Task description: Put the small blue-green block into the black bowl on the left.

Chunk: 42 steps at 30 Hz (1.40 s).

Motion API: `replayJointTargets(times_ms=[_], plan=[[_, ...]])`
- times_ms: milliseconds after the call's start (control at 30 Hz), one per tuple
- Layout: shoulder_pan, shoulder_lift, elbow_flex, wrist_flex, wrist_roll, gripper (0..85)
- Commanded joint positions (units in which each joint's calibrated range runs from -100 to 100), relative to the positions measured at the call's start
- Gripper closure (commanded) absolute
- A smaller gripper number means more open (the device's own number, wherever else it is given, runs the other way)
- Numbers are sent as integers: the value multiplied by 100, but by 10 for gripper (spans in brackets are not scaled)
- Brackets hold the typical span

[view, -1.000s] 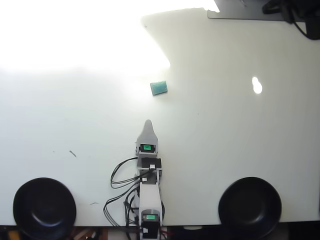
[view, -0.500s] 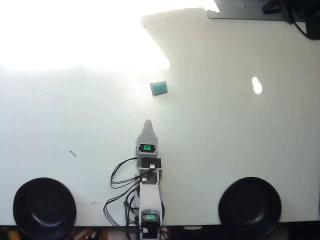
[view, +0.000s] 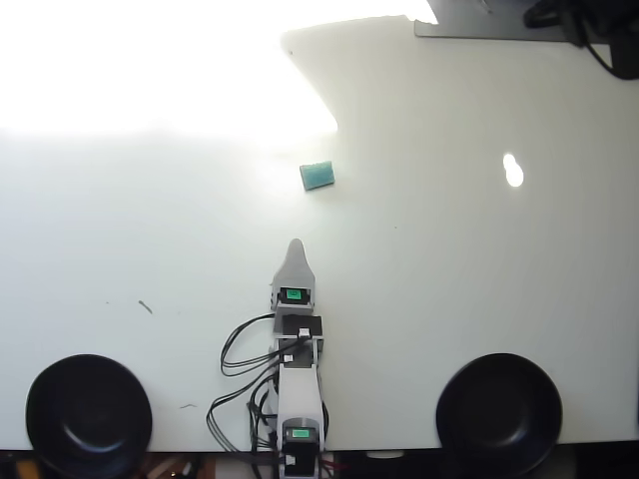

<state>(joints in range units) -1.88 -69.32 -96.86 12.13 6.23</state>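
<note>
Teal block [view: 318,176] flat mid-table; black bowl [view: 89,414] bottom-left.

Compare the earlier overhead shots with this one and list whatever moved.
Nothing visibly changed. The pincer points up the overhead view at the same spot, short of the block, which lies untouched on the table. Both bowls, left and right, sit empty at the bottom edge.

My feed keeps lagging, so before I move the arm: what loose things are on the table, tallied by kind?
Black bowls: 2, one at bottom left and one at bottom right of the overhead view.
Small blue-green block: 1, lying on the table beyond the arm's tip.
Total: 3
</note>
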Motion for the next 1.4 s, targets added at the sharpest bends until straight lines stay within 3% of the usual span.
replayJointTargets(times_ms=[0,467,667,900,1367], plan=[[44,199,-83,-10,5,357],[151,-647,-18,-253,-73,382],[132,-1194,777,-1339,-371,387],[269,-1194,2006,-2401,-386,387],[132,885,4095,-3439,-454,390]])
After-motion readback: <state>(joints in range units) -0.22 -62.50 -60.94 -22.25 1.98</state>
